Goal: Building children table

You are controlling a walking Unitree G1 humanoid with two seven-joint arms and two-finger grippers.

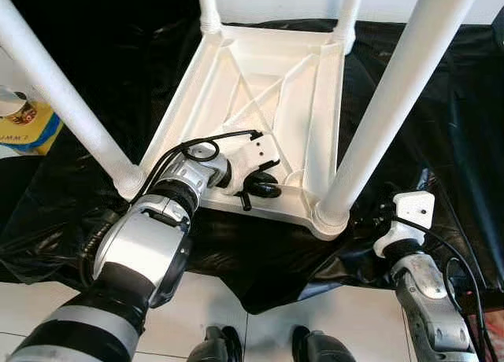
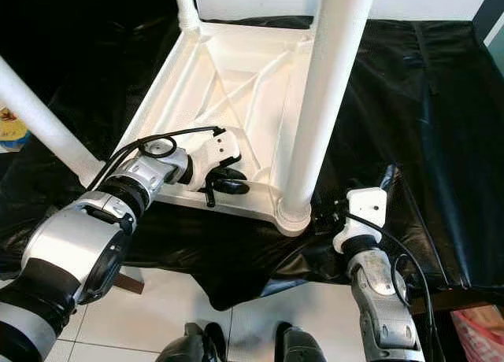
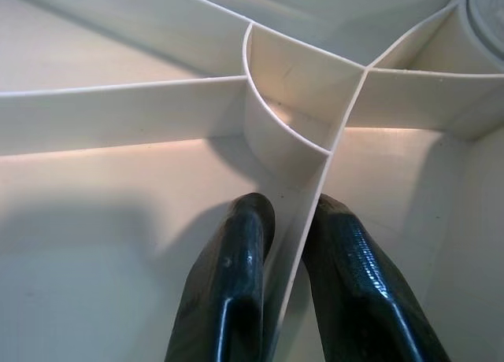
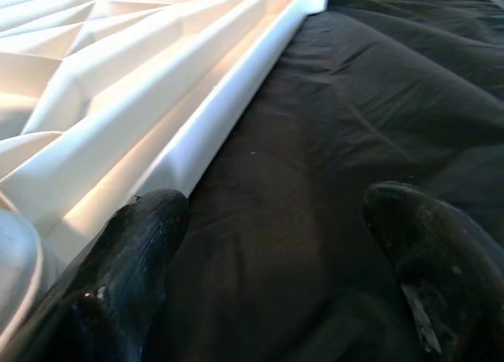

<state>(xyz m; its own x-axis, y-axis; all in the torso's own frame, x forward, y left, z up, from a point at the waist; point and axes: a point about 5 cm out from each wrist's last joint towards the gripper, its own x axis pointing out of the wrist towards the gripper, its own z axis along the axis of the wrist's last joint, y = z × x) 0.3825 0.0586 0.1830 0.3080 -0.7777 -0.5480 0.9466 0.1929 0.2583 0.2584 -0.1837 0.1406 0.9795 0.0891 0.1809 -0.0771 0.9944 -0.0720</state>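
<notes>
1. The black sheet [image 1: 441, 126] covers the surface below, and the white children table [image 1: 260, 86] lies on it upside down, with its ribbed underside facing up.
2. Four white legs [image 1: 394, 102] stand up from the corners of the children table; the near right one rises just beside the right arm.
3. The left end effector [image 3: 291, 260] is inside the underside, near the front edge. Its two black fingers are nearly closed and they pinch a thin rib [image 3: 315, 189] between them.
4. The right end effector [image 4: 276, 267] is just outside the near right corner, low over the black sheet. Its fingers are wide apart and hold nothing; one finger lies against the outer edge of the children table.
5. Risk, in my judgement: the rib is thin, so a strong pull or twist could bend it or let it slip out, and then the children table would shift.
6. The right arm is close to the near leg and could knock it loose.
</notes>
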